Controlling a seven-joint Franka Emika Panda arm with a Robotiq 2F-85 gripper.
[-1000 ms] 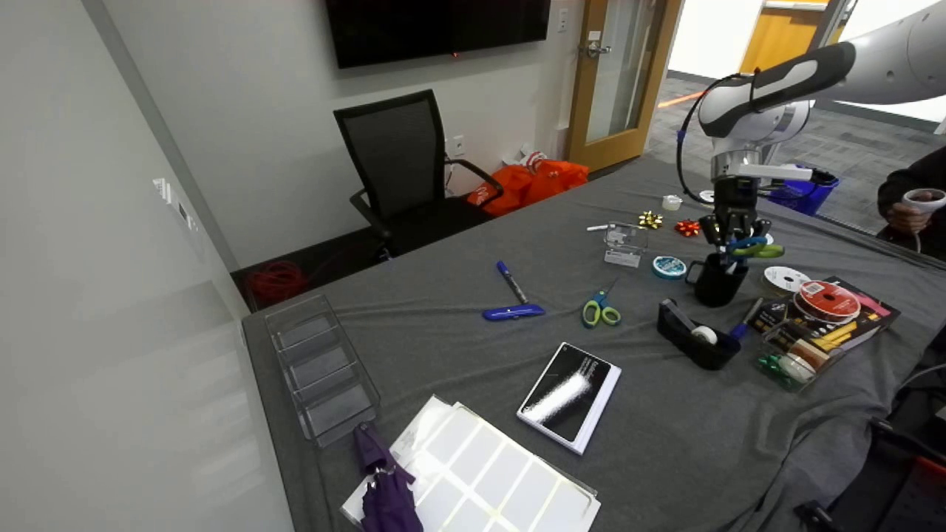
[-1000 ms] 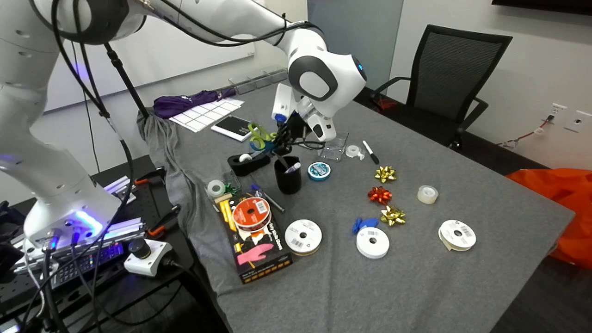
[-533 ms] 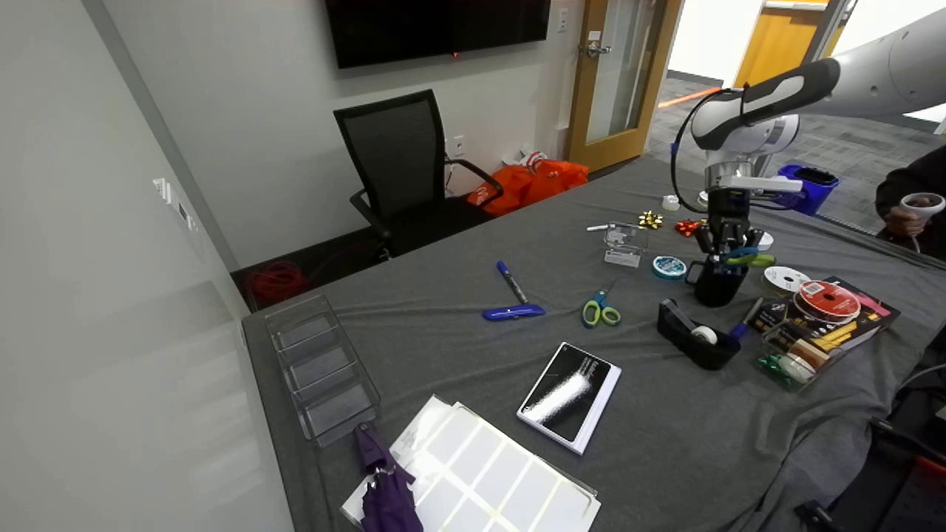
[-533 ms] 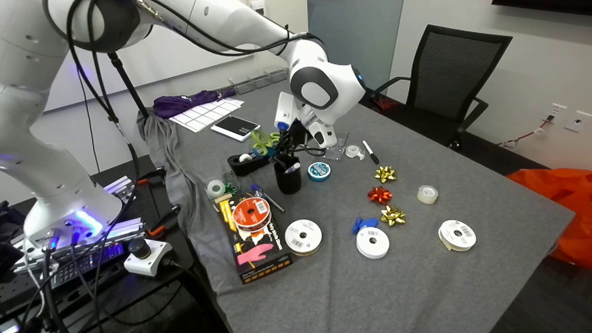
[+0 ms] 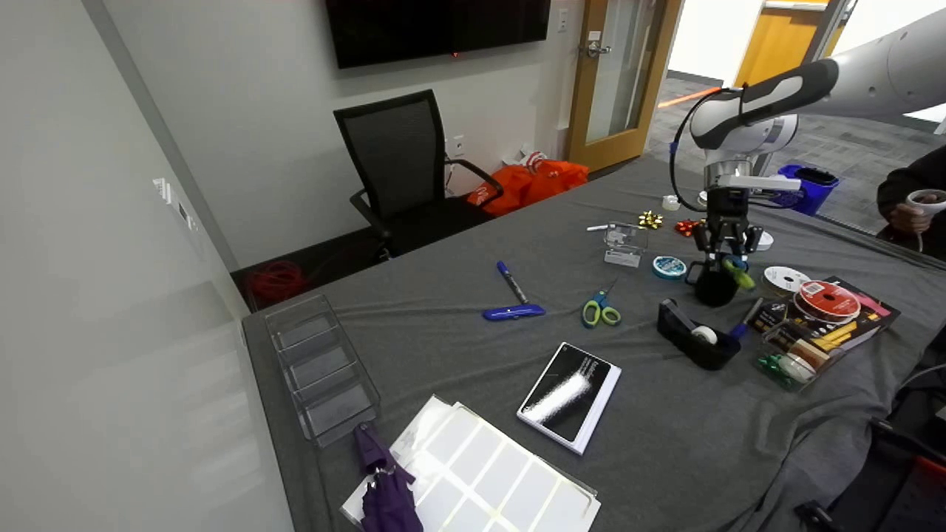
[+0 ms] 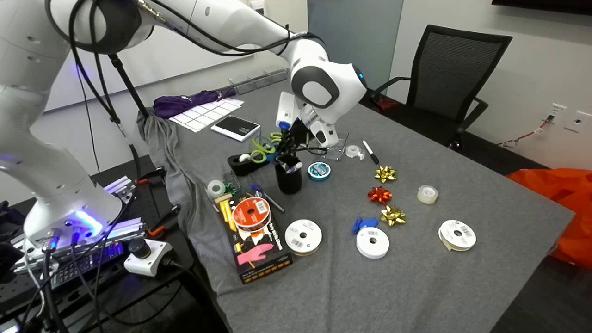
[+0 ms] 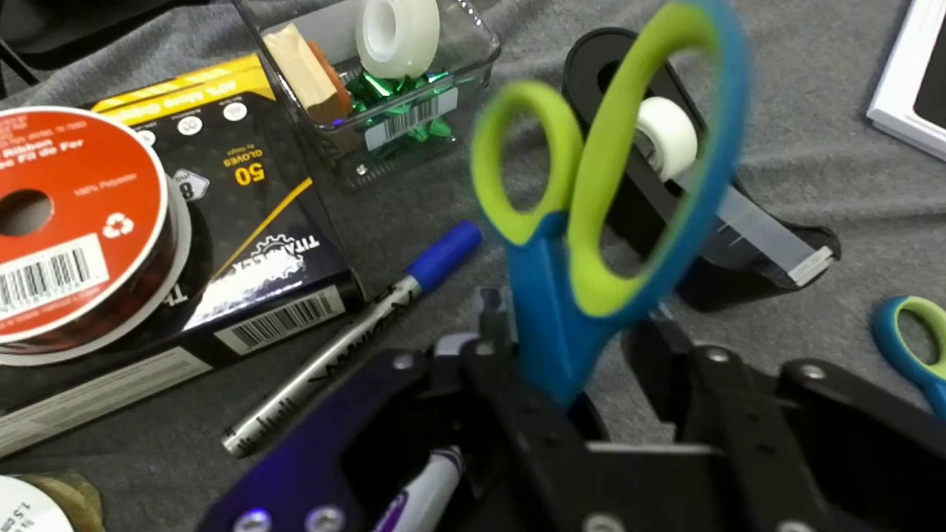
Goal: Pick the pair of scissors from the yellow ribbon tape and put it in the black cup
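Note:
A pair of scissors with green-and-blue handles (image 7: 543,295) stands between my gripper's fingers in the wrist view. Its handles also show in both exterior views (image 5: 739,273) (image 6: 273,156), tilted over the cup's side. The black cup (image 6: 288,179) (image 5: 715,290) stands upright under my gripper (image 7: 569,318). The blades are hidden behind the gripper and cup. My gripper is open: the scissors are close to one finger (image 7: 494,325), with a gap to the opposite finger (image 7: 658,355). A white-faced roll with a yellowish edge (image 6: 303,237) lies nearby; I cannot tell if it is the yellow ribbon tape.
A white-and-purple marker (image 7: 425,491) stands in the cup. Beside the cup are a black tape dispenser (image 5: 695,340), a blue-capped marker (image 7: 355,332), a teal tin (image 6: 319,171) and a glove box (image 6: 263,254) under a red roll (image 6: 251,213). Another pair of scissors (image 5: 601,310) lies on the table.
My gripper has moved down toward the cup and opened. The scissors' handles have swung and tilted downward over the cup's side. The cup stays upright.

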